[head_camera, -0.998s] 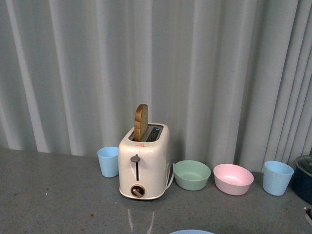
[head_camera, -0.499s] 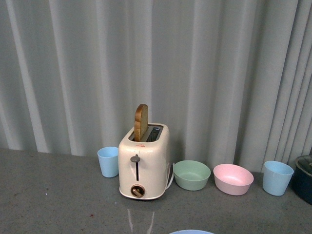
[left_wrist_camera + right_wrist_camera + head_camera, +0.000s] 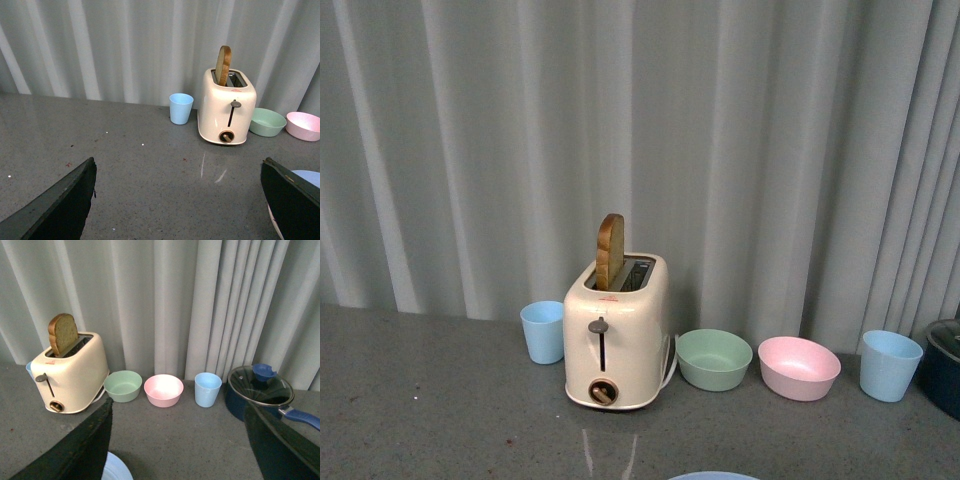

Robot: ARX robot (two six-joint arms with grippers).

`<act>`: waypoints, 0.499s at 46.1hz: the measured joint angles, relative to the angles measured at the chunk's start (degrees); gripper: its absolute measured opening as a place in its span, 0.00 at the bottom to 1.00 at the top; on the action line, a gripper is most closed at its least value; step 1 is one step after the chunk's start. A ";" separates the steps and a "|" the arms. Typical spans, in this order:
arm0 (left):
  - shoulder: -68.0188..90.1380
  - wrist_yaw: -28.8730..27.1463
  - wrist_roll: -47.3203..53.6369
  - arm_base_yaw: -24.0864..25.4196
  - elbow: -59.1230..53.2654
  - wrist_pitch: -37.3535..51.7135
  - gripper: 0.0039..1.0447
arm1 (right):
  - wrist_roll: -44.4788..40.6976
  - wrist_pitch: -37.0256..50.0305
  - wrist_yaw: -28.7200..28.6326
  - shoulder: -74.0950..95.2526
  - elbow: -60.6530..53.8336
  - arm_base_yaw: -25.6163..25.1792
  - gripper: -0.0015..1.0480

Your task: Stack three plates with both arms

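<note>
Of the plates, a light blue plate shows on top, with the pale pinkish rim of another below it. The light blue plate's rim peeks over the bottom edge of the front view. In the left wrist view the same plate lies by the outer side of one dark finger. In the right wrist view the plate sits partly under one finger. My left gripper is open over bare grey tabletop, holding nothing. My right gripper is open too, empty, with bare table between its fingers. Neither arm appears in the front view.
A cream toaster with a bread slice stands by the curtain. Along the back sit a blue cup, a green bowl, a pink bowl and a second blue cup. A dark blue lidded pot stands far right.
</note>
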 joint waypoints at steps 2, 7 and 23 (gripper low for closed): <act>0.00 0.00 0.00 0.00 0.00 0.00 0.94 | -0.20 -0.24 0.63 -2.16 -1.20 0.81 0.67; 0.00 0.00 0.00 0.00 0.00 0.00 0.94 | -0.33 -0.46 -0.44 -5.75 -3.89 0.35 0.50; 0.00 0.00 0.00 0.00 0.00 0.00 0.94 | -0.66 -0.20 -9.77 -11.56 -10.73 -7.89 0.03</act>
